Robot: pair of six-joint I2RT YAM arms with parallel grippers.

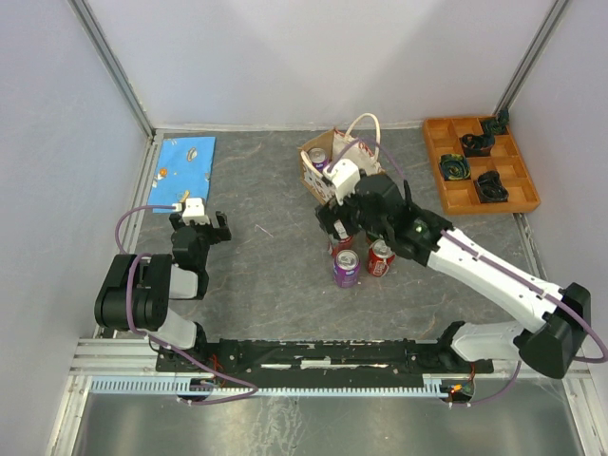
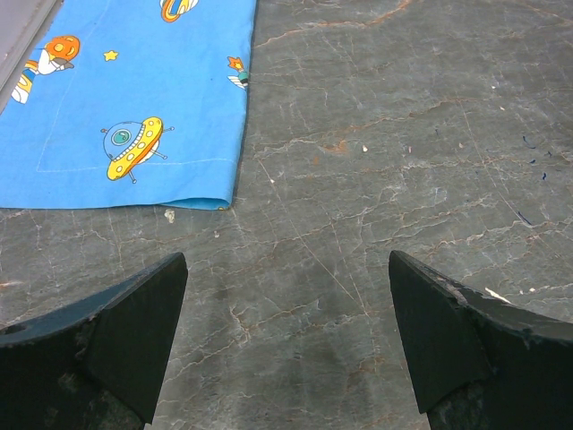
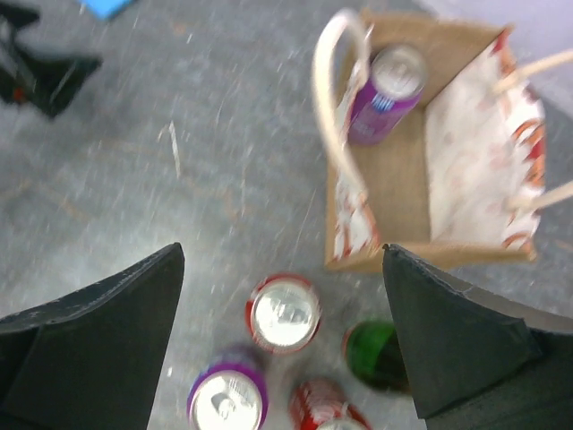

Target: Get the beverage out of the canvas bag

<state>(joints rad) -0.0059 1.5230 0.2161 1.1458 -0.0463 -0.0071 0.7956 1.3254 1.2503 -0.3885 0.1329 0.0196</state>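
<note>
- The right wrist view is blurred; print on the cans cannot be read.
- From above, the right arm covers the near side of the bag (image 1: 334, 152) and part of the loose cans (image 1: 346, 268).
- A green one among them shows only in the wrist view, cut by the right finger (image 3: 466, 340).
- The right gripper (image 3: 283, 251) is spread wide and holds nothing.
- It hangs over the table just short of the bag.
- The bag stands mouth up at the far middle of the table, ahead of that gripper and toward its right finger.
- The bagged can (image 3: 385, 94), purple with a silver top, leans in the bag's far left corner, beside a cream handle (image 3: 331, 107).
- Four loose cans cluster on the table just near of the bag, under the gripper.
- The left gripper (image 2: 286, 331) is also wide and empty, low over bare table, well apart from the bag.
- A blue cloth (image 2: 134, 98) lies ahead of it at the far left.
- An orange tray (image 1: 446, 190) sits in the far right corner.
- Bare table lies between the two grippers.
</note>
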